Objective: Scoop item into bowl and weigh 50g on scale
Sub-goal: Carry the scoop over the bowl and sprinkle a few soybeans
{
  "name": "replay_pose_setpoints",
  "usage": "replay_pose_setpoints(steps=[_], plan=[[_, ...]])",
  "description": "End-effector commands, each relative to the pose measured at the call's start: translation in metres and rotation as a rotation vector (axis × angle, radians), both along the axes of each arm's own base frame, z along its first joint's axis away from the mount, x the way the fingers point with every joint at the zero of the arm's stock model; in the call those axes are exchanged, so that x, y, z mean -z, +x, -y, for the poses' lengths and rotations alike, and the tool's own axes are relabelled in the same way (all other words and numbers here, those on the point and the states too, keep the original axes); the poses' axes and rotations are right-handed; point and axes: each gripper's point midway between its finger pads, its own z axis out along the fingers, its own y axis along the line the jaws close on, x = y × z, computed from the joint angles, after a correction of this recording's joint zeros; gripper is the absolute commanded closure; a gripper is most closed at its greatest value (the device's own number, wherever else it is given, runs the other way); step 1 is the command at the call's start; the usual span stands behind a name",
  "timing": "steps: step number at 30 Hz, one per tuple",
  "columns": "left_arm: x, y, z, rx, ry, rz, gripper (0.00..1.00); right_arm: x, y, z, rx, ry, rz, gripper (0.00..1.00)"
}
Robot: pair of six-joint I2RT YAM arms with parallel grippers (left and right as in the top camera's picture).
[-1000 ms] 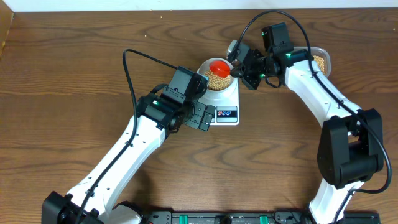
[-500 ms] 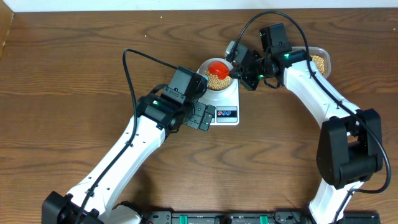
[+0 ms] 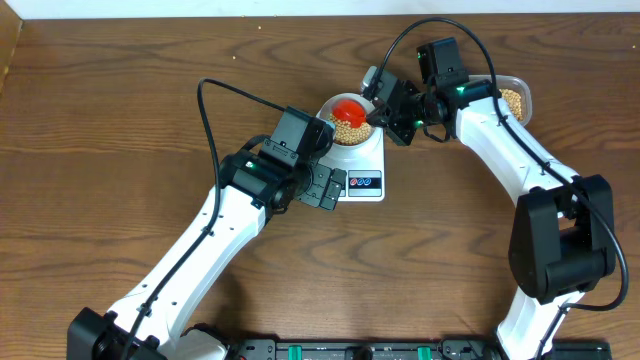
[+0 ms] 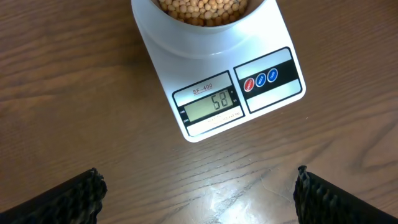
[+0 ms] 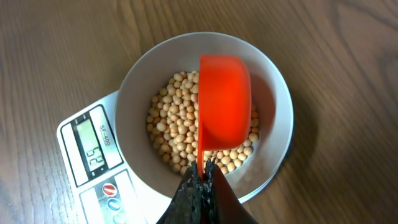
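The pale bowl (image 3: pixel 325 112) stands on the white scale (image 3: pixel 362 160) and holds a layer of tan beans (image 3: pixel 350 127). My right gripper (image 3: pixel 378 113) is shut on the handle of an orange-red scoop (image 3: pixel 351 107), held turned over above the beans. In the right wrist view the scoop (image 5: pixel 224 106) covers the middle of the bowl (image 5: pixel 134 87), above the beans (image 5: pixel 174 124). The scale's display (image 4: pixel 211 102) shows a two-digit number beginning with 6. My left gripper (image 4: pixel 199 199) is open and empty over bare wood just in front of the scale (image 4: pixel 273 93).
A clear plastic tub (image 3: pixel 515 100) with more beans stands at the back right, partly hidden behind my right arm. Black cables arc over the table's far side. A black rail runs along the front edge.
The scoop and my right gripper have shifted very slightly left and toward the front over the bowl. My left arm has not moved.
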Motion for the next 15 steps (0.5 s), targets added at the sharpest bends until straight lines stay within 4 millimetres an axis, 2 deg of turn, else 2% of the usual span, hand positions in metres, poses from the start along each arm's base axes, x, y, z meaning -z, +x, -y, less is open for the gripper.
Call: replay_pose_setpoints(steps=[1,15], plan=[[-0.004,0.001,-0.001,0.013,0.003,0.013,0.01,0.000,0.003,0.002,0.029,0.042,-0.034,0.99],[-0.004,0.001,-0.001,0.013,0.003,0.013,0.01,-0.020,0.012,0.013,0.066,0.202,-0.079,0.99]])
